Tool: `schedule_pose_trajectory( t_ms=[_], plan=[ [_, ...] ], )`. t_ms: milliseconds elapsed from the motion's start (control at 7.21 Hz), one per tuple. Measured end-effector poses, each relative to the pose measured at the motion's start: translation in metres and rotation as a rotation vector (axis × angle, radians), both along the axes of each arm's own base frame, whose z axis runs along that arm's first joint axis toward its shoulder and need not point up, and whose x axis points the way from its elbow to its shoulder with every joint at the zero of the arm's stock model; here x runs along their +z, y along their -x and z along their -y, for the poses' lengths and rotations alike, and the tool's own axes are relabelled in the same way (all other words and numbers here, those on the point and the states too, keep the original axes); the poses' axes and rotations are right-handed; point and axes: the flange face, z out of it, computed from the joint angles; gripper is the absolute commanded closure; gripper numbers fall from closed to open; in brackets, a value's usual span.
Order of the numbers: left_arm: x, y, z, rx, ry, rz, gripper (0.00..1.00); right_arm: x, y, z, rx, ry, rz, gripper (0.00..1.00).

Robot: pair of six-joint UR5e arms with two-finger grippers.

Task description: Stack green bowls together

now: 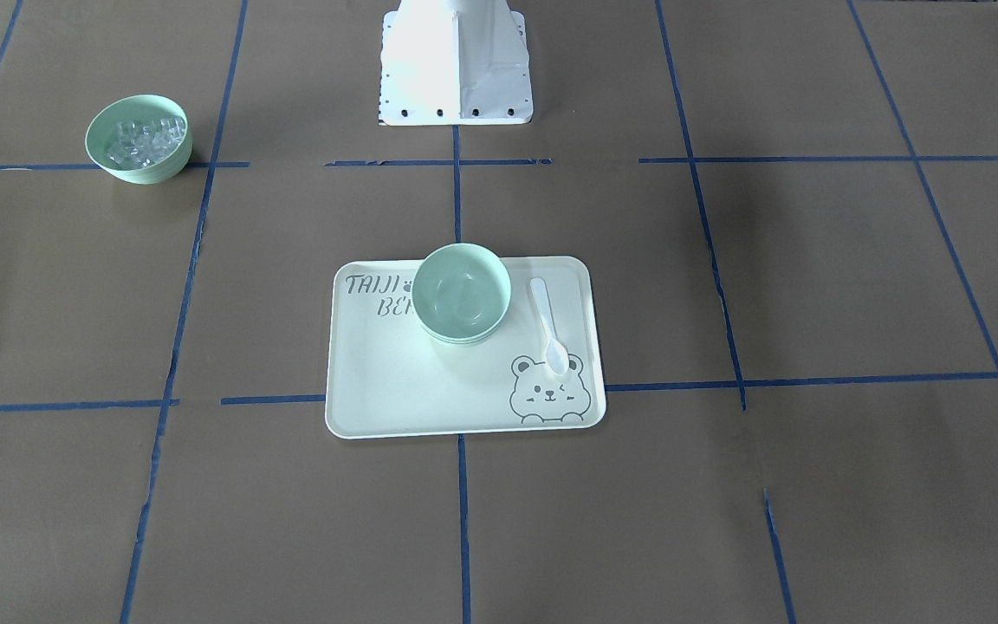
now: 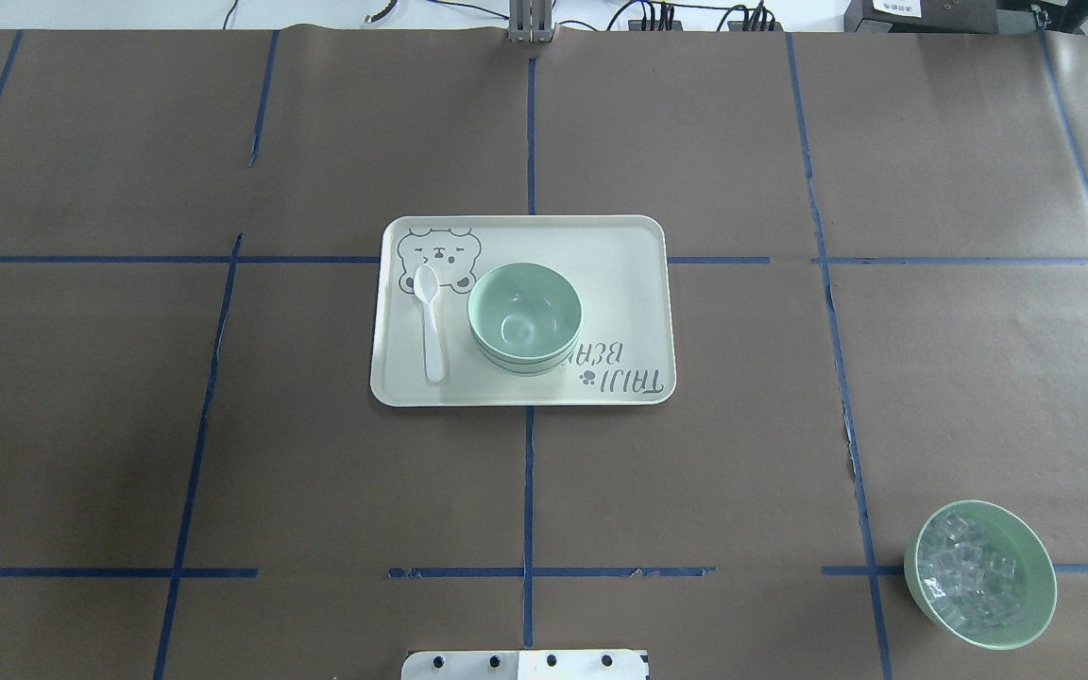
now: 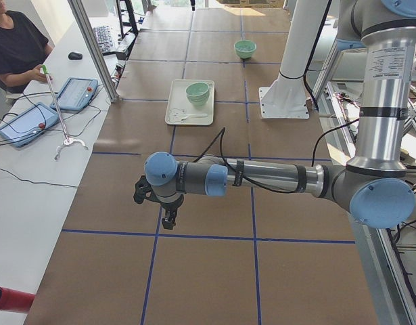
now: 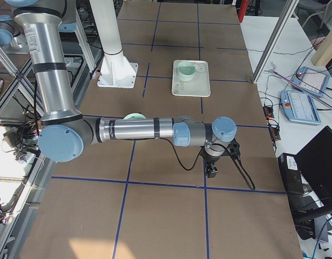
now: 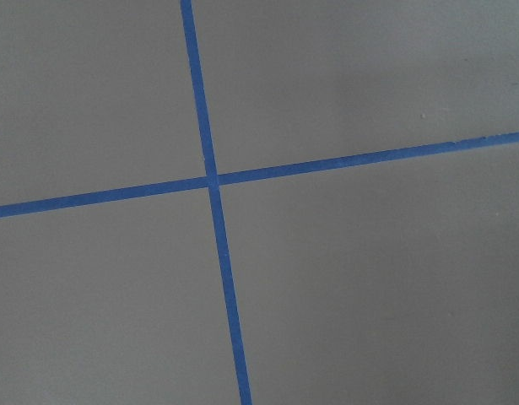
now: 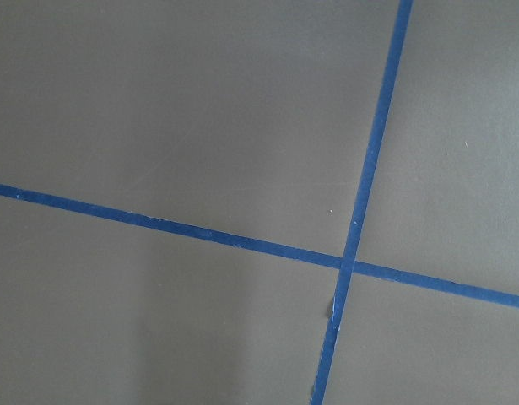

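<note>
Closest to the robot, its white base plate [image 2: 525, 665] is cut off by the overhead view's lower edge. Out to either side, the left gripper [image 3: 169, 222] and the right gripper [image 4: 211, 171] hang fingers-down over brown paper [image 2: 223, 453], well apart from the tray. They appear only in the side views, so it cannot be told whether their jaws are parted. Each wrist camera sees just two crossing blue tape lines [image 5: 210, 179].

Farther out on the robot's right sits a green bowl of clear cubes [image 2: 979, 574]. Beyond it, mid-table, the pale tray [image 2: 620, 283] carries the green bowls [image 2: 524, 316], nested into one stack near its middle. How many rims are layered is hard to make out.

The tray's print reads "TAIJI", a paw mark, then a word starting "BE". The stack hides the end of that word in the front view. A white spoon [image 2: 430, 326] lies just beside the stack, its tip on a printed bear face [image 2: 438, 255]. Wide paper surrounds the tray. Cables [image 2: 657, 14] line the far edge.
</note>
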Motion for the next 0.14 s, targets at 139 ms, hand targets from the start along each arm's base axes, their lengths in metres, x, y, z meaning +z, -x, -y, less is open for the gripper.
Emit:
schedule_pose_trajectory(
  t_ms=[139],
  plan=[
    [0.0015, 0.0027, 0.0008, -0.002, -0.005, 0.041, 0.0, -0.0078, -0.0007, -0.0004, 0.0, -0.018, -0.003, 0.0]
  ],
)
